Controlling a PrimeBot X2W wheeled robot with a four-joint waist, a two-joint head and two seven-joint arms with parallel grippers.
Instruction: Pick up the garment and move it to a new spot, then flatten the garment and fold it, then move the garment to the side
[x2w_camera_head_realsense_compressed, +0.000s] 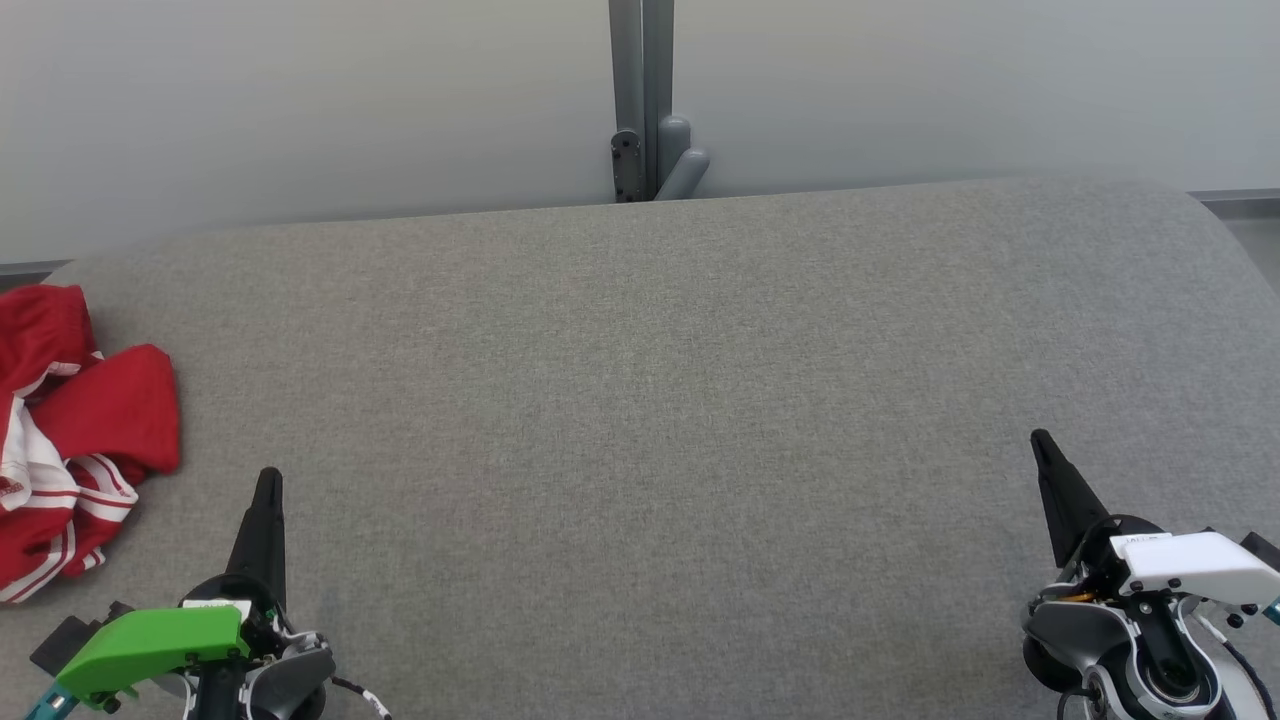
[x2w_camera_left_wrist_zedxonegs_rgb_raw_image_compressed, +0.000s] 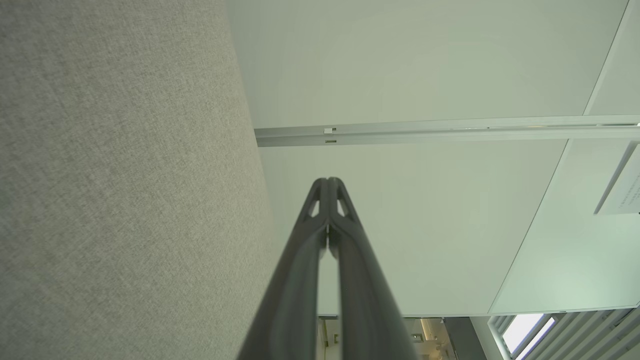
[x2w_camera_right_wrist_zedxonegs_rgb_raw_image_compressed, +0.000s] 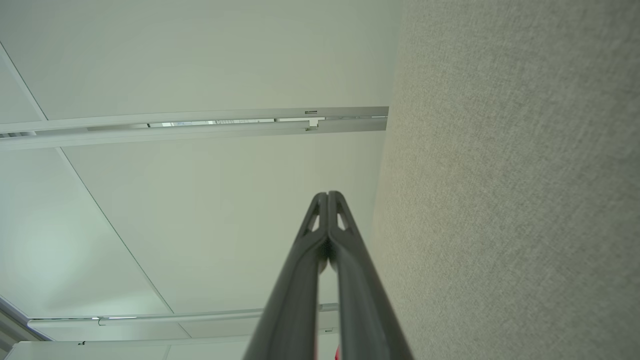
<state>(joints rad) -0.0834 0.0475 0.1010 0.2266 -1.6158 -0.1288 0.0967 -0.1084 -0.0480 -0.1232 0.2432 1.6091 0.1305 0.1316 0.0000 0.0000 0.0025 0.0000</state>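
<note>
No legible text or labels

1 garment (x2w_camera_head_realsense_compressed: 85, 430), red with white stripes, in a single heap.
1 bench (x2w_camera_head_realsense_compressed: 640, 400), grey fabric top.
2 end effectors: 1 left end effector (x2w_camera_head_realsense_compressed: 268, 478), 1 right end effector (x2w_camera_head_realsense_compressed: 1041, 440).
4 dark fingers (x2w_camera_left_wrist_zedxonegs_rgb_raw_image_compressed: 300, 280) in all, 2 to each end effector.
2 wrist covers: 1 green cover (x2w_camera_head_realsense_compressed: 150, 645) on the left arm, 1 white cover (x2w_camera_head_realsense_compressed: 1195, 560) on the right arm.
1 grey post (x2w_camera_head_realsense_compressed: 640, 100), upright behind the bench.
Items lying on the bench: 1.
</note>
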